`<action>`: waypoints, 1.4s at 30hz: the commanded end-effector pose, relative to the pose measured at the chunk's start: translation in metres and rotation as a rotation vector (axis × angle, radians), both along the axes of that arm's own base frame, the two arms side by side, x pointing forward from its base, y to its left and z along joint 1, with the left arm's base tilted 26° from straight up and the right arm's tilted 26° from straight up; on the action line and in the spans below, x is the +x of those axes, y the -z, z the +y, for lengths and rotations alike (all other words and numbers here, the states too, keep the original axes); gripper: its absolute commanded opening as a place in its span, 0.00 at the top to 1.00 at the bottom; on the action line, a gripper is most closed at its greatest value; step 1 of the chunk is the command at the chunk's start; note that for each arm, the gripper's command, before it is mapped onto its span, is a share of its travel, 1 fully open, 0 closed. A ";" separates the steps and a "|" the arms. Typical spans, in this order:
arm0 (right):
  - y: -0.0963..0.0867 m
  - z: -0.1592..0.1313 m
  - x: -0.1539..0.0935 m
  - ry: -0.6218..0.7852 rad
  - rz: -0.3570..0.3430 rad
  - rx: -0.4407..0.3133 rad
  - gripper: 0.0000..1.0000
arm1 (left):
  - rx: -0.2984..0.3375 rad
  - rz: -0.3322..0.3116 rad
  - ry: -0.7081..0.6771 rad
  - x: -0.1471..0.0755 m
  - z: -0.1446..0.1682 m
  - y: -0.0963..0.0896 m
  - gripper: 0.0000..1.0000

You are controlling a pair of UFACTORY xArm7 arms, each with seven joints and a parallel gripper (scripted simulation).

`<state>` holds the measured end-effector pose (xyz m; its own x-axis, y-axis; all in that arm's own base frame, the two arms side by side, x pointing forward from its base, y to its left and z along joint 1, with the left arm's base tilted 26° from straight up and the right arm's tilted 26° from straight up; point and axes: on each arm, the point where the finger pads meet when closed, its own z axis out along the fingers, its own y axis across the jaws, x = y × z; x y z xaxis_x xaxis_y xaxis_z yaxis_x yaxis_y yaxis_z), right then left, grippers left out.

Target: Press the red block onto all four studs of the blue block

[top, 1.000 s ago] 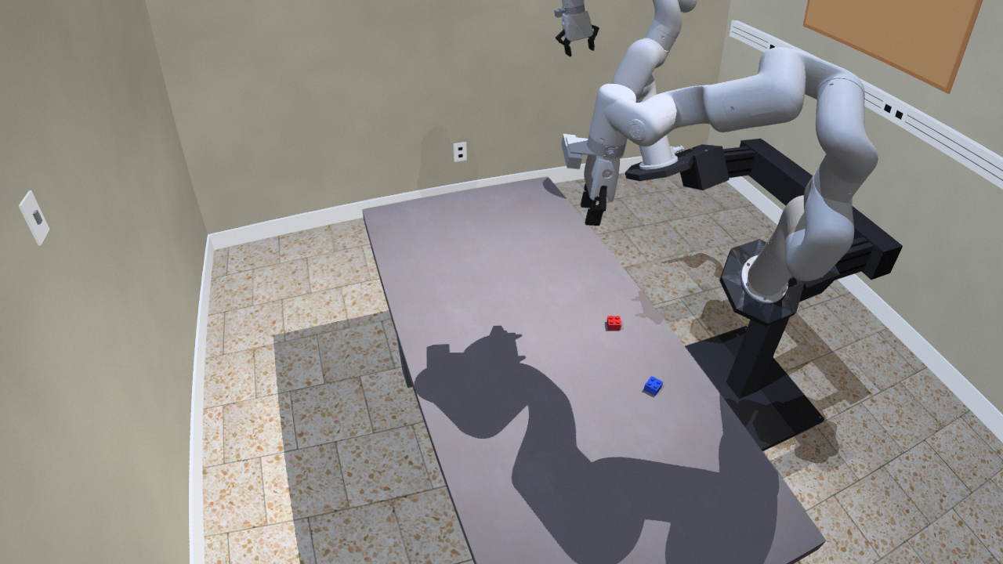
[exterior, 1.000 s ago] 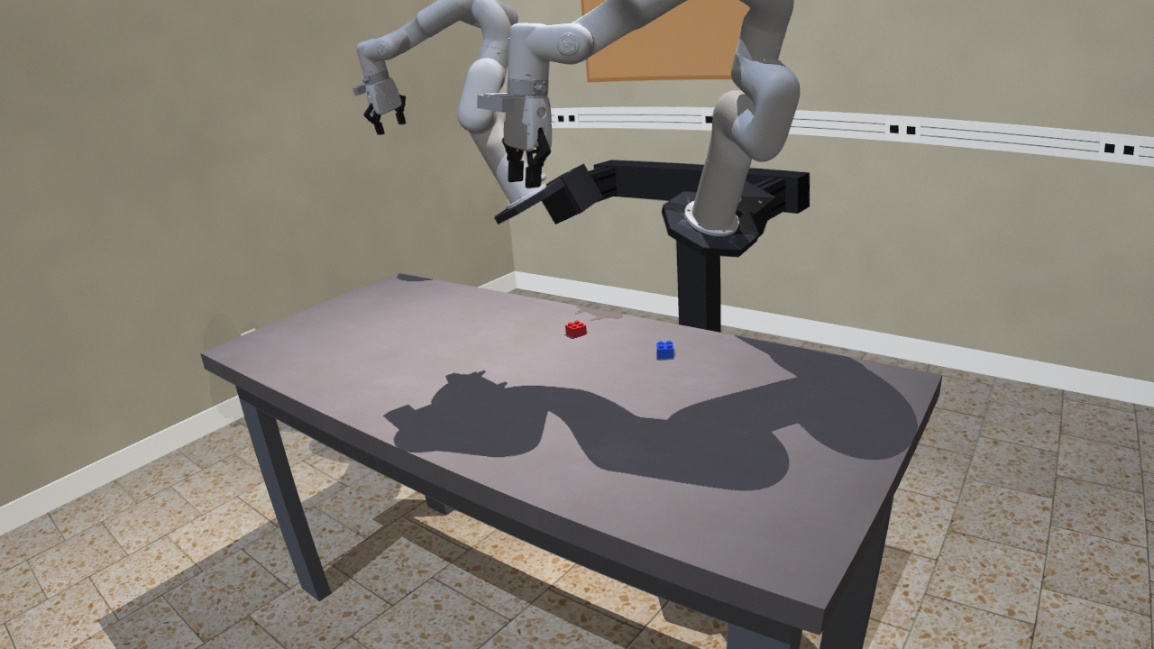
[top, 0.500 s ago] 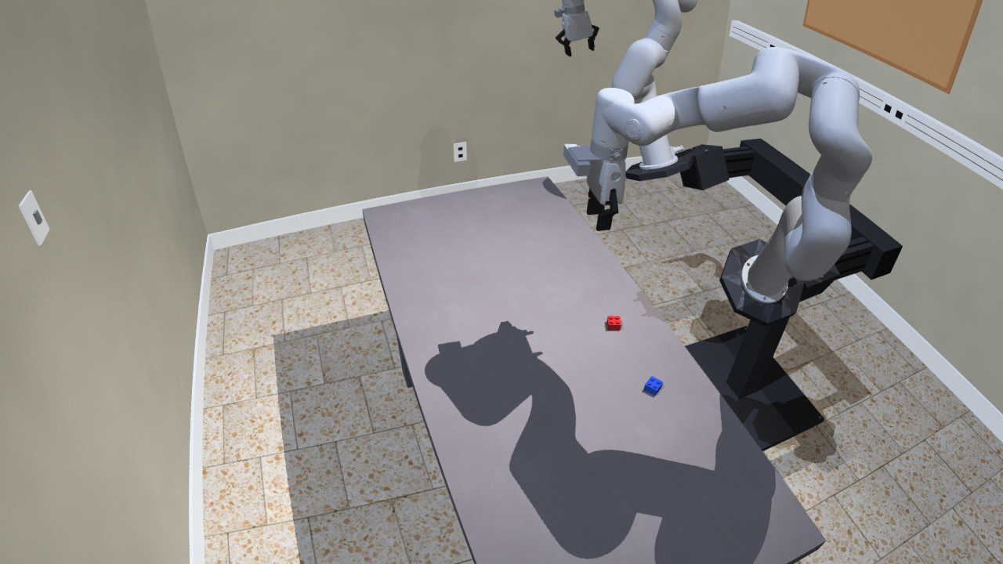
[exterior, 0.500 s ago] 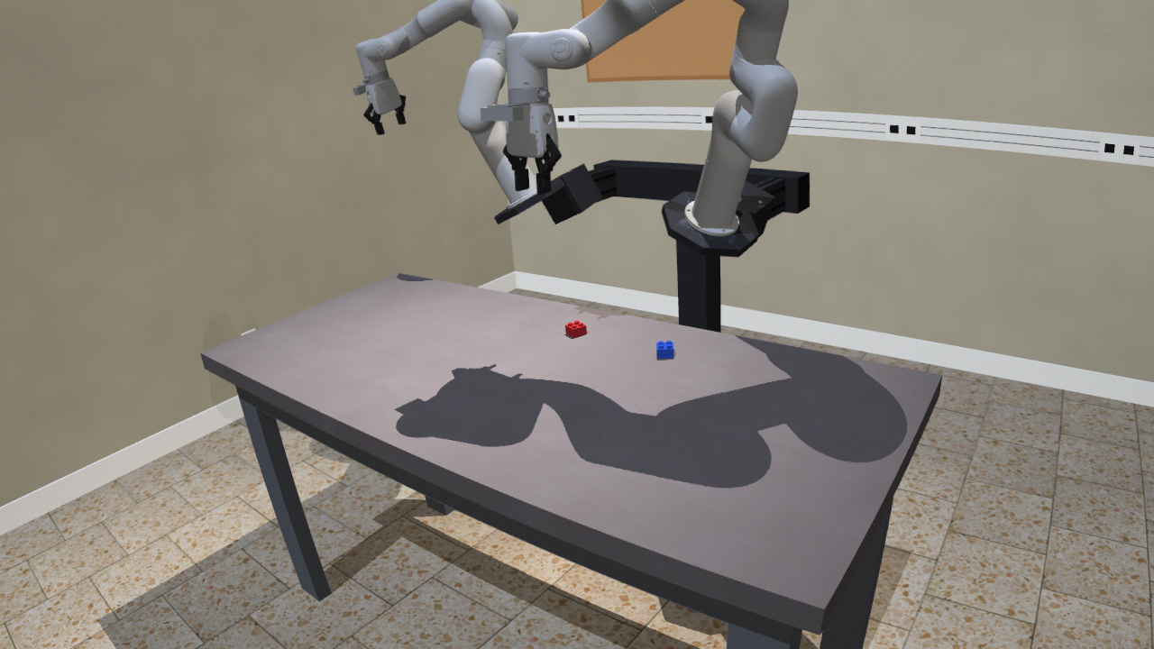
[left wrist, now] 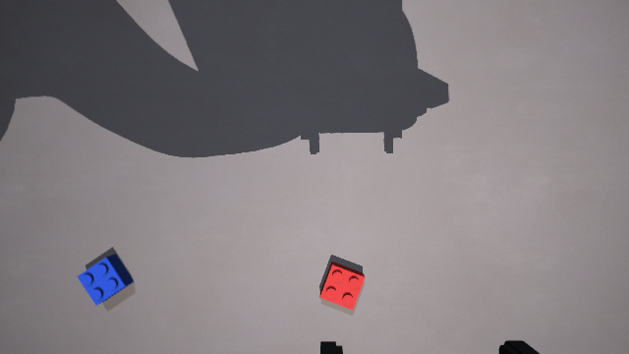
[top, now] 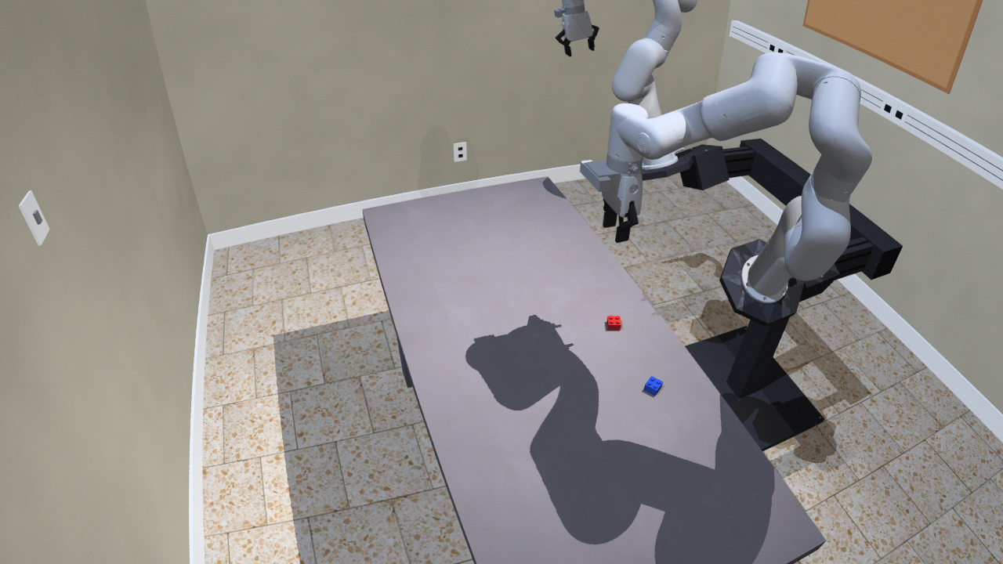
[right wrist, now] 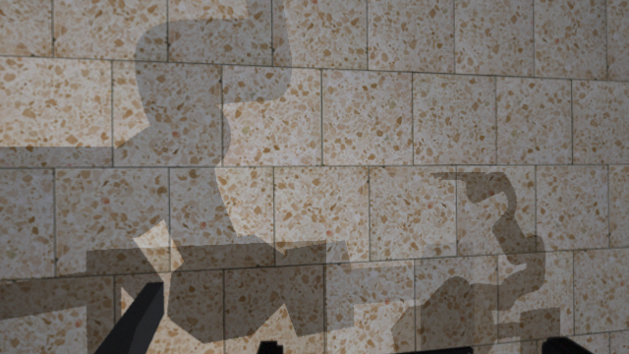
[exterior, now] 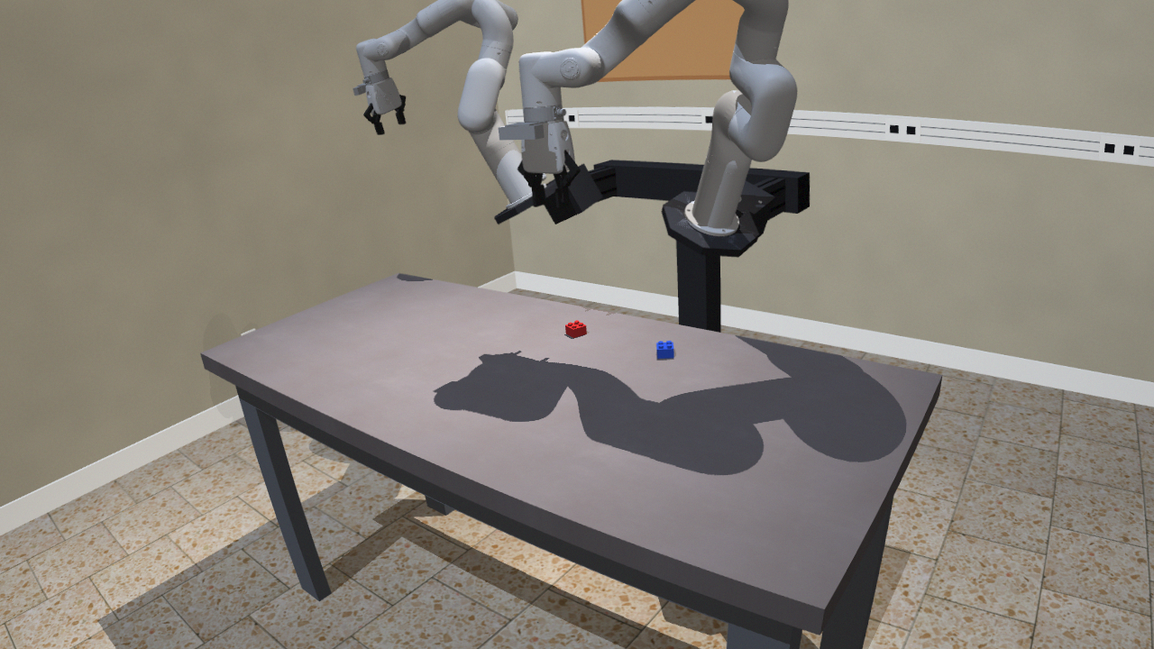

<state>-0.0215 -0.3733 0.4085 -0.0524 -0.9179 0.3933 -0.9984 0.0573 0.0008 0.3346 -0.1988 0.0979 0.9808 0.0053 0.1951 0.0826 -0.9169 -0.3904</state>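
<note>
The red block (top: pixel 613 323) (exterior: pixel 575 329) (left wrist: pixel 342 286) rests studs-up on the table (top: pixel 476 252) (exterior: pixel 362 323) (left wrist: pixel 491 221); the blue block (top: pixel 653 385) (exterior: pixel 664 350) (left wrist: pixel 102 280) rests studs-up on the same surface, apart from the red block and turned to a different angle; the two are not joined, and all four studs of the blue block are exposed. The left gripper (top: pixel 615 229) (exterior: pixel 551 203) (left wrist: pixel 425 347) is raised well above the table top, fingers directed downward; its jaws are partly open, somewhat past halfway, with nothing between them. The right gripper (top: pixel 580 50) (exterior: pixel 390 125) (right wrist: pixel 415 345) is positioned well apart from both blocks; its jaws are fully open and hold nothing; its wrist view shows the tiled floor (right wrist: pixel 369 113). A dark arm-shaped shadow (top: pixel 519 371) (exterior: pixel 516 395) (left wrist: pixel 295 74) lies across the table beside the blocks, touching neither.
</note>
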 end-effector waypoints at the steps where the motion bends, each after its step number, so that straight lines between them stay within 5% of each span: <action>1: -0.001 0.000 0.000 0.000 -0.001 -0.003 0.00 | -0.002 -0.003 0.001 -0.034 0.014 0.039 0.41; 14: -0.001 0.000 0.000 0.000 -0.001 -0.003 0.00 | -0.002 -0.003 0.001 -0.044 0.019 0.050 0.41; 18: -0.001 0.000 0.000 0.000 -0.001 -0.003 0.00 | 0.041 0.093 0.217 -0.023 0.048 0.102 0.41; 21: -0.001 0.000 0.000 0.000 -0.001 -0.003 0.00 | 0.052 0.117 0.271 -0.017 0.055 0.116 0.41; 31: -0.001 0.000 0.000 0.000 -0.001 -0.003 0.00 | 0.052 0.117 0.271 -0.017 0.055 0.116 0.41; 35: -0.001 0.000 0.000 0.000 -0.001 -0.003 0.00 | 0.063 0.141 0.325 0.003 0.085 0.168 0.41; 42: -0.001 0.000 0.000 0.000 -0.001 -0.003 0.00 | 0.065 0.147 0.339 0.009 0.092 0.181 0.41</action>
<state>-0.0215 -0.3733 0.4085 -0.0524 -0.9179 0.3933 -0.9984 0.0573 0.0008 0.3350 -0.1069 -0.0726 0.9459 -0.3232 0.0269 -0.2802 -0.8563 -0.4339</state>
